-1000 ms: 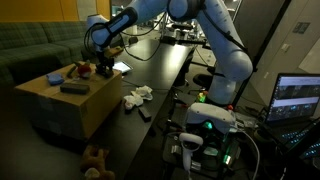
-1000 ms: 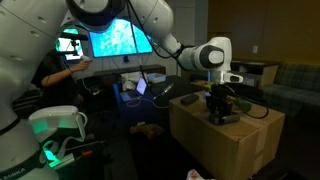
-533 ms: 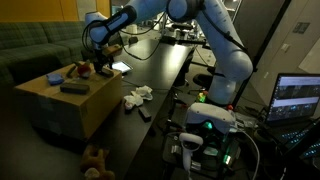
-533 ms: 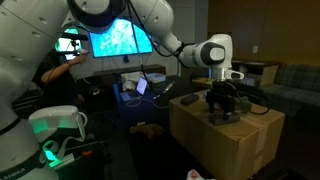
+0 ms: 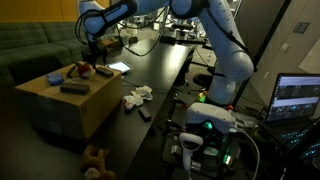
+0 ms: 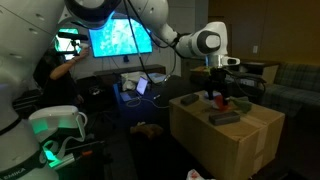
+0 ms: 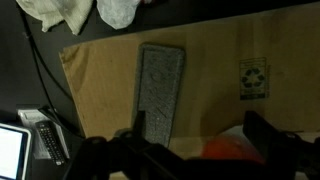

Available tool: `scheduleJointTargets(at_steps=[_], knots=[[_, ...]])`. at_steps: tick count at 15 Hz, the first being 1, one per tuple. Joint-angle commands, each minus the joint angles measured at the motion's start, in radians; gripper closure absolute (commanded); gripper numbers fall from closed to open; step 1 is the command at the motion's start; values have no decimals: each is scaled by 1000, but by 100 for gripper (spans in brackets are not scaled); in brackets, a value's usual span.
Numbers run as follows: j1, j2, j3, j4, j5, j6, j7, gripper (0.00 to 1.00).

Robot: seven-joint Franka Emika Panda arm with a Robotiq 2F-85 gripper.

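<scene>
My gripper (image 5: 92,57) hangs open and empty above a cardboard box (image 5: 45,103), also seen in an exterior view (image 6: 222,92). In the wrist view the two dark fingers (image 7: 195,135) stand wide apart over the box top (image 7: 215,60). A red-orange object (image 7: 225,150) lies just under and between them; it shows on the box in both exterior views (image 5: 82,70) (image 6: 222,101). A flat grey block (image 7: 158,88) lies on the box to one side of the fingers, apart from them, and shows in both exterior views (image 5: 73,88) (image 6: 225,118).
White crumpled cloths (image 5: 137,96) (image 7: 75,12) lie on the dark table beside the box, with a small remote (image 7: 46,140) nearby. A desk with monitors (image 6: 122,40) stands behind. A couch (image 5: 30,50) is past the box. A brown toy (image 5: 96,160) lies on the table.
My gripper has risen and moved sideways from just above the box top and now hangs higher over it. The grey block and the red-orange object stay where they were.
</scene>
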Motion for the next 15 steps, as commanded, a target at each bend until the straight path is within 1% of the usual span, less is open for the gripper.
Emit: scheduleJointTargets(at_steps=[1,7,12,15], knots=[[24,-25,6,21,-4,21,-8,0],[58,17,10,81,-9,110,5,0],[55,79,12,131,4,173,-7,0],[46,127,16,166,15,175,-19,0]])
